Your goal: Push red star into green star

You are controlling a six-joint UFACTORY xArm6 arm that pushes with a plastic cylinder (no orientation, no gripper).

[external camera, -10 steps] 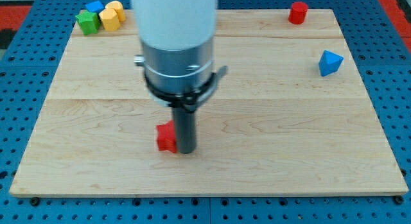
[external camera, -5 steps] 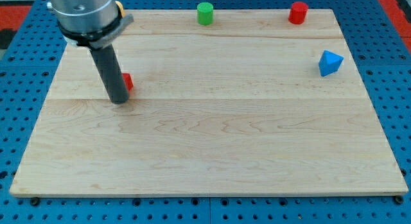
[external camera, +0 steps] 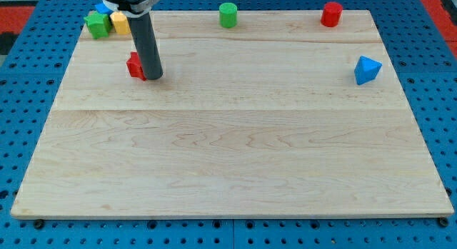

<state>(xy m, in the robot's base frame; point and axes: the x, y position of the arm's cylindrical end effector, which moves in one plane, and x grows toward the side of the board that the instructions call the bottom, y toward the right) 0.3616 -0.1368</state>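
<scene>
Operator: Rod status, please. Where is my tip (external camera: 153,77) sitting?

Technician: It is resting on the wooden board (external camera: 235,156), toward the view's upper left. The rod (external camera: 146,46) is rising from it toward the view's top edge, where it is leaving the picture. The rod is carrying no jaws, so it is holding nothing; it is only pressing sideways.

Operator: And the red star (external camera: 135,65)?

Technician: It is lying immediately on the view's left of the tip, touching the rod's lower end. The rod is covering its right edge, so its outline is showing only in part.

Operator: Where is the green star (external camera: 96,24) lying?

Technician: Up and to the view's left of the tip, near the board's top left corner, apart from the red star. A yellow block (external camera: 119,23) is sitting just beside it on the view's right, partly hidden behind the rod. A blue block (external camera: 104,8) is showing behind those two; its shape cannot be made out.

Operator: What else is lying farther out?

Technician: A green cylinder (external camera: 228,14) is standing up and to the view's right of the tip, at the top edge. A red cylinder (external camera: 330,13) is standing farther right along that edge. A blue block (external camera: 366,69) with a pointed top is lying well apart, at the far right.
</scene>
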